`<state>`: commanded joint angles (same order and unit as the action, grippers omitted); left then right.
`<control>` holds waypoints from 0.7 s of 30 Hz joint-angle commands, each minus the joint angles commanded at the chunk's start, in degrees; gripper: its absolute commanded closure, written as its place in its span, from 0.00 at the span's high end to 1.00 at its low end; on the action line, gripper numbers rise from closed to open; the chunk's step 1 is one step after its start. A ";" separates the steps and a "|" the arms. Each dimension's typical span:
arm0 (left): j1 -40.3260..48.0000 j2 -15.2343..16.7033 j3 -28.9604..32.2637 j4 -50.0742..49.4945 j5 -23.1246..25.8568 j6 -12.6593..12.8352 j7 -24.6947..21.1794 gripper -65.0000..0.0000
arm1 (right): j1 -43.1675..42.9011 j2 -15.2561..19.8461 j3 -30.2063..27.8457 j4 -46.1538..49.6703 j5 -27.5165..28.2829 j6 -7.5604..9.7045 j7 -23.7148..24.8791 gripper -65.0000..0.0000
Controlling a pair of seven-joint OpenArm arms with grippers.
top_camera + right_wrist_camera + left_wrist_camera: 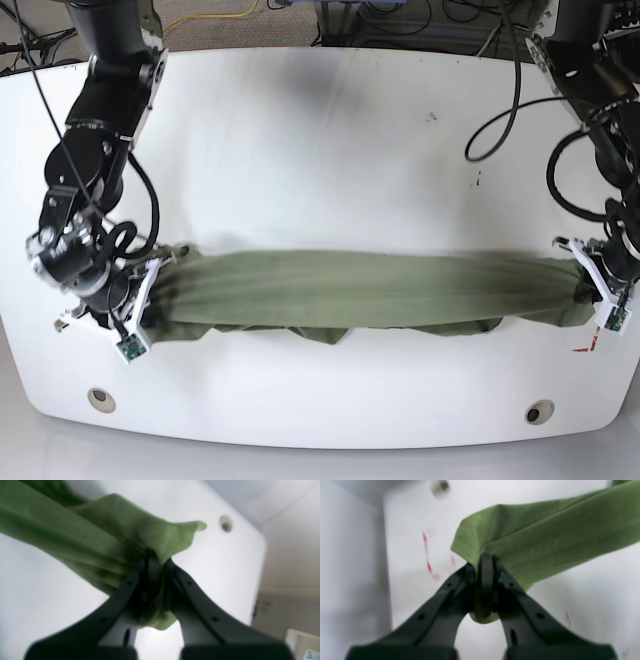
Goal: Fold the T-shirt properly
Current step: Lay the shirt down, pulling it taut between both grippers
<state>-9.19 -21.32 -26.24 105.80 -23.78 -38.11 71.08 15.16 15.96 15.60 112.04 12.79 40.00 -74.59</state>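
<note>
1. Left gripper (483, 562) clenched on shirt (370, 290) end, near worktop (320, 150) front corner.
2. Right gripper (155, 560) clamped on opposite end.
3. Shirt bunched into a long band, stretched across the worktop between both grippers.

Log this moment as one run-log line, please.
left gripper: shut on T-shirt end | right gripper: shut on other end | shirt stretched above table

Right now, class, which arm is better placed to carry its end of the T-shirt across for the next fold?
Neither clearly: left tool and right tool each clamp one end of the stretched T-shirt.
</note>
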 joint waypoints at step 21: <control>25.23 0.09 -6.77 -0.44 0.53 -1.89 -0.35 0.00 | -23.82 -5.10 5.27 2.20 -0.09 0.00 2.90 0.00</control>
<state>16.04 -21.23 -33.01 105.36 -23.25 -40.00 70.73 -8.66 10.86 20.88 114.24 12.70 40.00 -71.69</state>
